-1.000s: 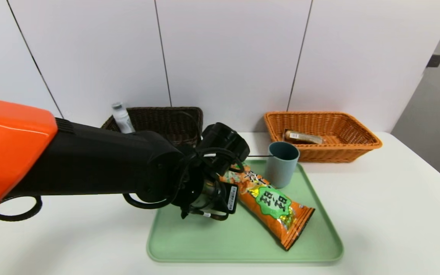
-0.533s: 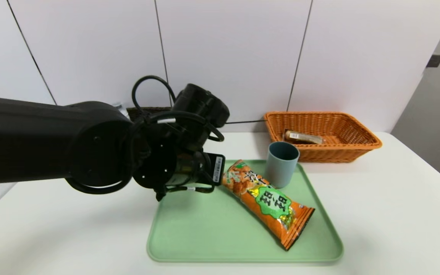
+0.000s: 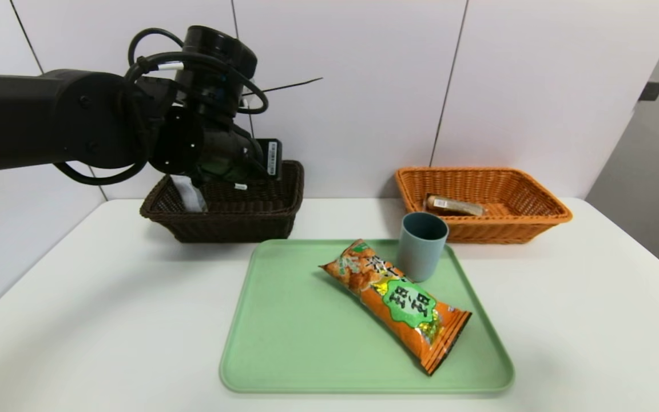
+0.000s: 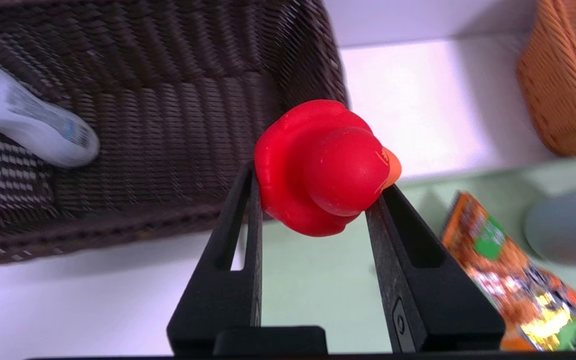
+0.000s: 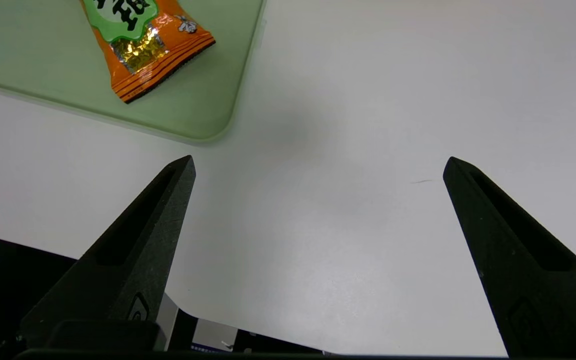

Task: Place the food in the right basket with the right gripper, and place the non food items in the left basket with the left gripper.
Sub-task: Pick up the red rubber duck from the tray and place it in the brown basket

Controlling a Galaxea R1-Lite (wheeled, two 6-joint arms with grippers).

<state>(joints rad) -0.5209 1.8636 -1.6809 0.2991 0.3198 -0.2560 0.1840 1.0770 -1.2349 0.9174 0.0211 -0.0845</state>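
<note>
i'm looking at a white table [image 3: 106,320] with a green tray [image 3: 306,343] lying flat on it near the middle. behind the tray, by the wall, a dark brown wicker basket [image 3: 232,220] sits on the table to my left and an orange wicker basket [image 3: 507,229] to my right, well apart.
</note>
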